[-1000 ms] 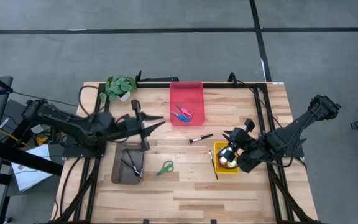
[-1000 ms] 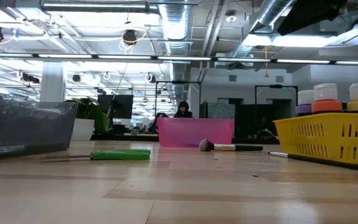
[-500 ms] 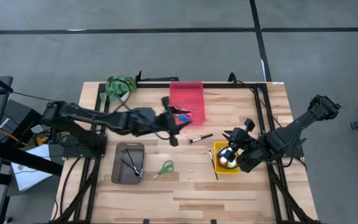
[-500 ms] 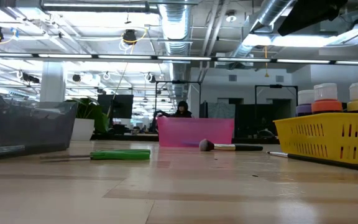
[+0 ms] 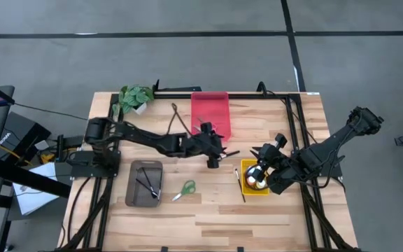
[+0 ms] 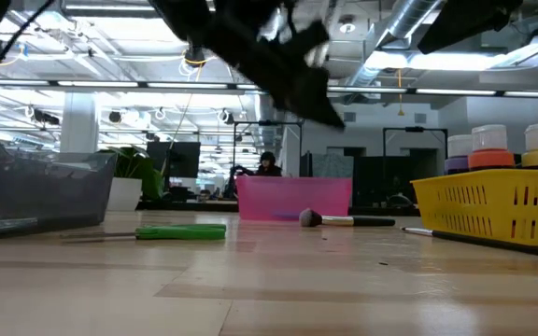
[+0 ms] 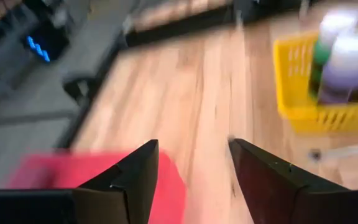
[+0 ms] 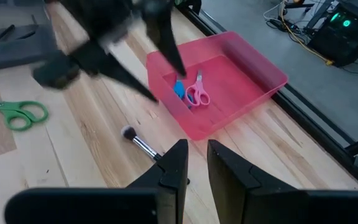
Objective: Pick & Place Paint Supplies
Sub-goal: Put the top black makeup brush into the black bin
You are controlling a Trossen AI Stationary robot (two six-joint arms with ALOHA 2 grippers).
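The left arm reaches across the wooden surface (image 5: pixel 271 210) toward the middle, its fingers (image 7: pixel 138 177) spread apart with nothing between them. In the high view the left gripper (image 5: pixel 212 148) hangs just beside the near corner of the red tray (image 5: pixel 209 105) and well above the loose brush (image 5: pixel 226 155), which lies on the boards between the red tray and the yellow basket (image 5: pixel 245 187). It does not touch the brush.

The right gripper (image 5: pixel 261 171) sits over the yellow basket, where the paint bottles (image 6: pixel 489 142) stand together — their caps show above the basket's rim in the low view. Its fingers (image 8: pixel 176 168) stand close together with a narrow gap, and nothing is seen held in them.

Inside the red tray lie pink scissors (image 8: pixel 197 93) and blue scissors (image 8: pixel 179 89), side by side. Green scissors (image 5: pixel 185 189) lie flat on the surface just beside the grey tray (image 5: pixel 133 196), which holds dark brushes (image 5: pixel 147 184). A second thin brush (image 5: pixel 239 185) lies along the basket's outer side. A small potted plant (image 5: pixel 136 96) stands at the far left corner.
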